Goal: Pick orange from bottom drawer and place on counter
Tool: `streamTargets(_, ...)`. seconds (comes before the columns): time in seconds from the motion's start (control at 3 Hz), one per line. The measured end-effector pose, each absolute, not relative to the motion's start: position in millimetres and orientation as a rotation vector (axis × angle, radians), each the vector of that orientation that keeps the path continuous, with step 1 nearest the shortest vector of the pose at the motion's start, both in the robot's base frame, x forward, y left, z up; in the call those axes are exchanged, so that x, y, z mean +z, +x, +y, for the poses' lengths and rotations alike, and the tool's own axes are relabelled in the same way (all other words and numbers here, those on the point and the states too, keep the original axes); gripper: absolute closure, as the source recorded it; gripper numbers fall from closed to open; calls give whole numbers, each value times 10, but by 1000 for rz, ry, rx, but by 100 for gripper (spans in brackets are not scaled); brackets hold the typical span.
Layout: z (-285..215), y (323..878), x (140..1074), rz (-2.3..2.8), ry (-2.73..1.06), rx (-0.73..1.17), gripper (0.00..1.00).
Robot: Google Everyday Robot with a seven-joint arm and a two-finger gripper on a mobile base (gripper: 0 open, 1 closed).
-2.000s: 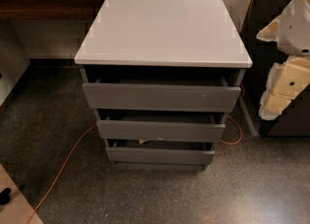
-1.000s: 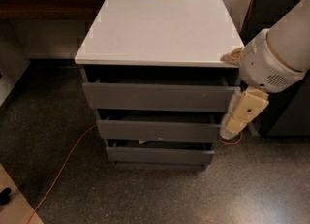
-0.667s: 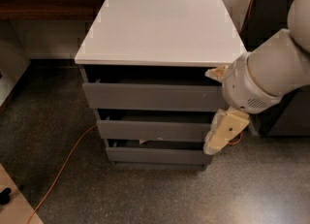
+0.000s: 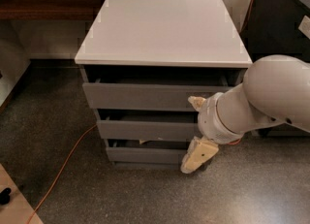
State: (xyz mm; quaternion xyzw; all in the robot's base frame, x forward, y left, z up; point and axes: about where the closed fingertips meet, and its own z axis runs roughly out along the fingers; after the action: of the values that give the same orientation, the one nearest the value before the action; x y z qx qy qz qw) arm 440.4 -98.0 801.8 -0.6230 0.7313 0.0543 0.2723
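Observation:
The grey cabinet has a white counter (image 4: 162, 29) on top and three dark grey drawers. The bottom drawer (image 4: 145, 155) is the lowest front and is partly open, with a dark gap above it. The orange is hidden; no fruit shows anywhere. My gripper (image 4: 197, 129) reaches in from the right in front of the drawers' right ends. One cream finger (image 4: 196, 103) lies over the top drawer front and the other (image 4: 198, 154) hangs by the right end of the bottom drawer. The fingers are spread apart and hold nothing.
An orange cable (image 4: 63, 169) runs across the speckled floor at the left of the cabinet. A dark cabinet (image 4: 281, 19) stands at the right behind my arm. A wooden shelf (image 4: 48, 5) runs along the back left. A light wooden edge (image 4: 14, 208) is at the bottom left.
My arm has swung in from the right edge, leftward and down, so the gripper now sits in front of the drawer fronts. The drawers have not moved.

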Motion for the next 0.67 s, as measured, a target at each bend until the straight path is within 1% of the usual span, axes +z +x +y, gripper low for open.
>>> streamTargets(0.67, -907, 4423, 8084, 1925, -1680, 128, 0)
